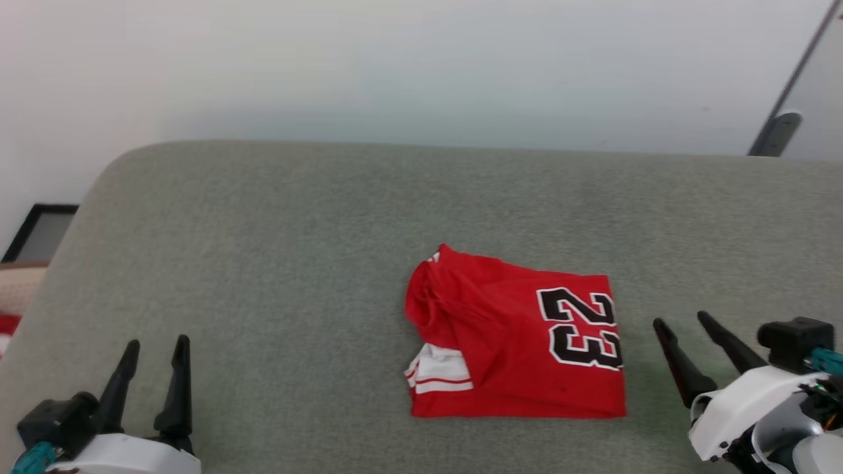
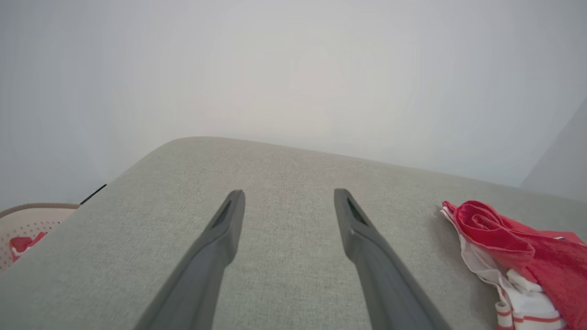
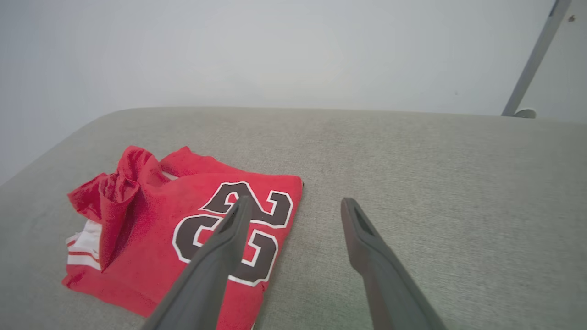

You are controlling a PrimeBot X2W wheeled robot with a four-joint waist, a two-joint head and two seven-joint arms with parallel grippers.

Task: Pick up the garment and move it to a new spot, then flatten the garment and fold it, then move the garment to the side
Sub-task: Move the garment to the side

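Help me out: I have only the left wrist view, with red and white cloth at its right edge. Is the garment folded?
Observer: Yes; the head view shows the garment as a folded rectangle on the grey cushion, its collar end bunched.
Operator: Any print facing up?
Observer: A black "23" outlined in white.
Operator: And the right gripper?
Observer: The right gripper is open, beside the garment's right edge, with a gap between them.
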